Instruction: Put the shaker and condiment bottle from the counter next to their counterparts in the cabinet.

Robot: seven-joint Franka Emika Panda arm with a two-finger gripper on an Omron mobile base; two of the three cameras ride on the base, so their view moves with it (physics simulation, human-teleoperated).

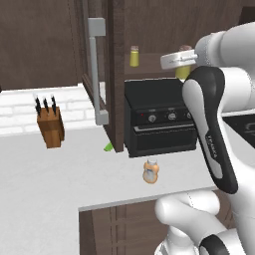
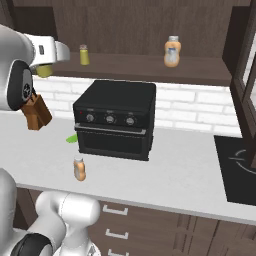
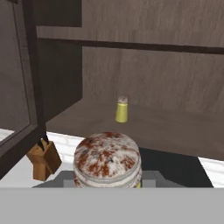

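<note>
Carrying the shaker (image 3: 107, 159) toward the cabinet shelf (image 2: 150, 69) is the step you are in. In the hand view its mottled greyish-brown cap sits right at the bottom, between the end effector (image 3: 107, 181) finger bases, so I judge the end effector clenched on it; the fingertips themselves are hidden behind the cap. In the left base view a yellow-green body (image 1: 183, 72) hangs just under the hand, level with the shelf's front edge.

Nearest on the table (image 2: 190, 170), the condiment bottle (image 2: 79, 168) stands upright near the front edge, just in front of the black oven (image 2: 114, 118) at its left corner. It is untouched and is the second item to move. A knife block (image 1: 50, 127) stands further left, towards the back of the table, with a small green object (image 1: 108, 146) by the foot of the open cabinet door (image 1: 97, 69).

Farther back, on the shelf above the oven:
- counterpart shaker (image 2: 84, 55), upright, left part of the shelf, well back from its front edge
- counterpart bottle (image 2: 172, 51), upright, right part of the shelf

Next move, as a judgement: advance the held shaker over the shelf's front edge, lower it to stand just beside the counterpart shaker without touching it, then release. Watch clearance against the door on the left and the shelf lip below.
</note>
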